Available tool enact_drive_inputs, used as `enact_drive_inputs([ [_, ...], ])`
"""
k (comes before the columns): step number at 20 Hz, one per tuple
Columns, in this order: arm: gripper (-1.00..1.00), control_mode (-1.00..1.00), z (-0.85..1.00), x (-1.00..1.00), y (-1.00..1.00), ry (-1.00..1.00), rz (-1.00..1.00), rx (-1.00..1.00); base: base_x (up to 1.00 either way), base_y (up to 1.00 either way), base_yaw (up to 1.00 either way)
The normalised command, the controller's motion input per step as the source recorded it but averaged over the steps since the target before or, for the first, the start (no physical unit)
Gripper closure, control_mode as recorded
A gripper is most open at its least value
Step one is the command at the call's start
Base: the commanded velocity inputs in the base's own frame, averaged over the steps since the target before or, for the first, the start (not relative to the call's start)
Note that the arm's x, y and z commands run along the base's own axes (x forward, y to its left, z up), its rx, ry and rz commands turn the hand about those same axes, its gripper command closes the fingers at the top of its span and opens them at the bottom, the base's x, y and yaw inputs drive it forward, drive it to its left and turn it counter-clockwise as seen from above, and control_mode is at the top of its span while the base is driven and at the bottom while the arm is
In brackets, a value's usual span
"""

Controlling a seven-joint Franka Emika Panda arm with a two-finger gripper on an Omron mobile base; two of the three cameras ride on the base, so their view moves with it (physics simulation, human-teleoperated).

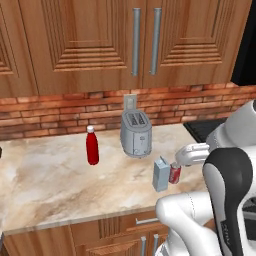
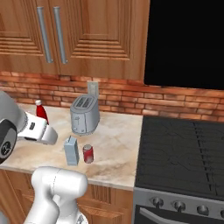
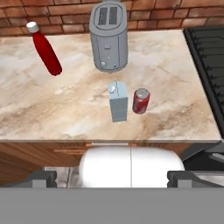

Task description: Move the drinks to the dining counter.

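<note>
Marbled worktop (image 1: 60, 185) beneath brick wall (image 1: 55, 112) and wooden cabinets (image 1: 85, 45).

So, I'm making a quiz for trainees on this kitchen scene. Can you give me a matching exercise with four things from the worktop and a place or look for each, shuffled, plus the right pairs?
Things:
1. red bottle
2. toaster
3. grey carton
4. soda can

Descriptions:
A. silver, two slots on top, standing near the brick wall
B. small and red, right beside the carton, on the stove side
C. slim with a white cap, standing apart on the toaster's far side from the stove
D. pale and boxy, near the worktop's front edge

Pairs: 1-C, 2-A, 3-D, 4-B
</note>
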Motion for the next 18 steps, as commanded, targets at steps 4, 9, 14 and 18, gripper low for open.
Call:
enact_drive_inputs([
  [4, -1.0, -1.0, -0.12, 0.37, -0.02, 0.0, 0.0, 0.02, 0.0, 0.0, 0.0],
  [9, -1.0, -1.0, -0.27, 0.39, -0.01, 0.01, 0.0, 0.02, 0.0, 0.0, 0.0],
  [14, -1.0, -1.0, -0.38, 0.27, -0.02, 0.0, 0.0, 0.03, 0.0, 0.0, 0.0],
  [18, -1.0, -1.0, -0.4, 0.24, -0.01, 0.0, 0.0, 0.02, 0.0, 0.0, 0.0],
])
